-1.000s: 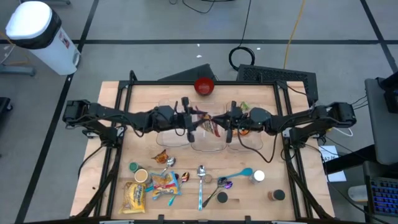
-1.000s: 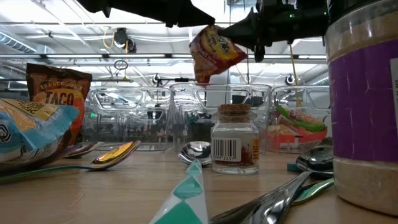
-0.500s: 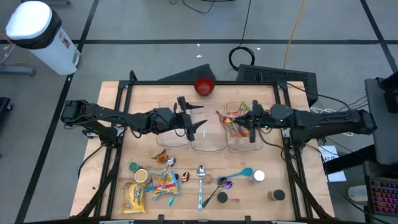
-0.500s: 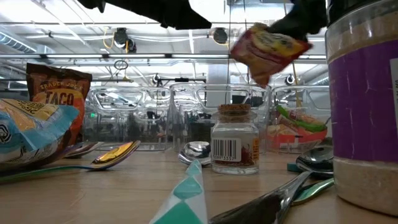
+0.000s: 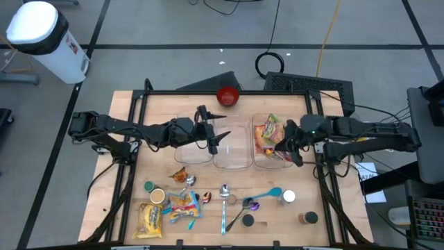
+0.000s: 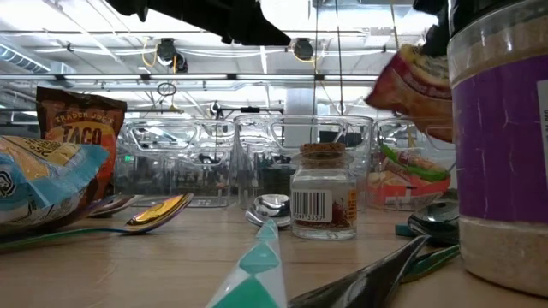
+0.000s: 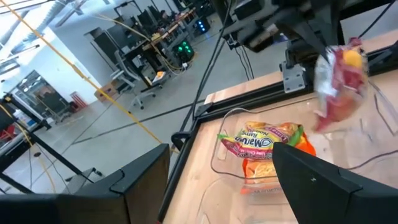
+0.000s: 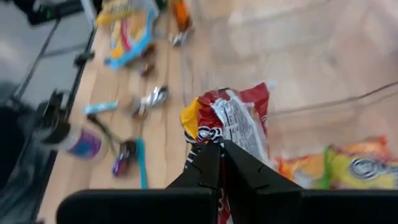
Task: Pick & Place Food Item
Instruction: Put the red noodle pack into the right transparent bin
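Right hand (image 5: 286,147) over snack-filled bin (image 5: 272,161)

The small crinkled red and yellow snack packet (image 5: 266,132) hangs in the air, pinched at its end by the right gripper (image 5: 286,142). It is tilted over the clear plastic container (image 5: 258,159) on the table's right, which already holds other snack bags (image 7: 258,147).

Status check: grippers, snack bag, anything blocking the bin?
Right gripper shut on red snack bag, over right clear bin. Left gripper open, idle mid-table. Packets already inside.
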You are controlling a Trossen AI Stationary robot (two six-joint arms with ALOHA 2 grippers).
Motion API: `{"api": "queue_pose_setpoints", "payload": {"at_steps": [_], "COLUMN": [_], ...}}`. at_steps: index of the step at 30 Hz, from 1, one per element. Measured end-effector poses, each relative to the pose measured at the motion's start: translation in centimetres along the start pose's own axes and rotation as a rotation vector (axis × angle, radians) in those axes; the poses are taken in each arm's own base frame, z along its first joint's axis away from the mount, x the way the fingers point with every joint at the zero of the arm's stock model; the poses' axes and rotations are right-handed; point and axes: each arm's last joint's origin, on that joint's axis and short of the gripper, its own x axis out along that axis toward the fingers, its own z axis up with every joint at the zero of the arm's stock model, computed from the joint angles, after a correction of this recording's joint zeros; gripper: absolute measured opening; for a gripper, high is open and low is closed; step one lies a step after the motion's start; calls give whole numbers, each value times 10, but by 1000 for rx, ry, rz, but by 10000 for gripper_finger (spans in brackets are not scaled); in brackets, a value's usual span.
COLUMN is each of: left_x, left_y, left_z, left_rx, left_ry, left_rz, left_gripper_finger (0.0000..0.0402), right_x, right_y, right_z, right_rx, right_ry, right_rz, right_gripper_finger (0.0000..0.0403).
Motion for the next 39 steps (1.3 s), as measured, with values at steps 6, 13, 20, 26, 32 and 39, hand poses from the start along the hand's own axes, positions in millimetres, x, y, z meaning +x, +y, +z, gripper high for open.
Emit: {"api": "queue_pose_setpoints", "payload": {"at_steps": [6,13,20,26,32,39], "left_x": [0,0,0,0,0,0], "left_y": [0,-1,-1,-1,-1,-1], "left_z": [0,-1,-2,-2,-2,-2], "left_rx": [0,10,11,13,12,12], "left_ry": [-1,11,12,13,19,19], "left_rz": [-7,-13,-14,-14,-17,-16], "left_gripper_finger": [290,289,289,289,289,289], "right_x": [24,49,69,81,89,95], "right_y": [-7,-11,-14,-19,-23,-23], "right_z": [-8,-12,-17,-17,-20,-19], "right_rx": [-23,-95,-118,-134,-153,-149], "right_ry": [185,311,402,418,453,443], "right_rz": [-33,31,64,6,-77,-63], "right_gripper_finger": [0,0,2,14,70,130]}}
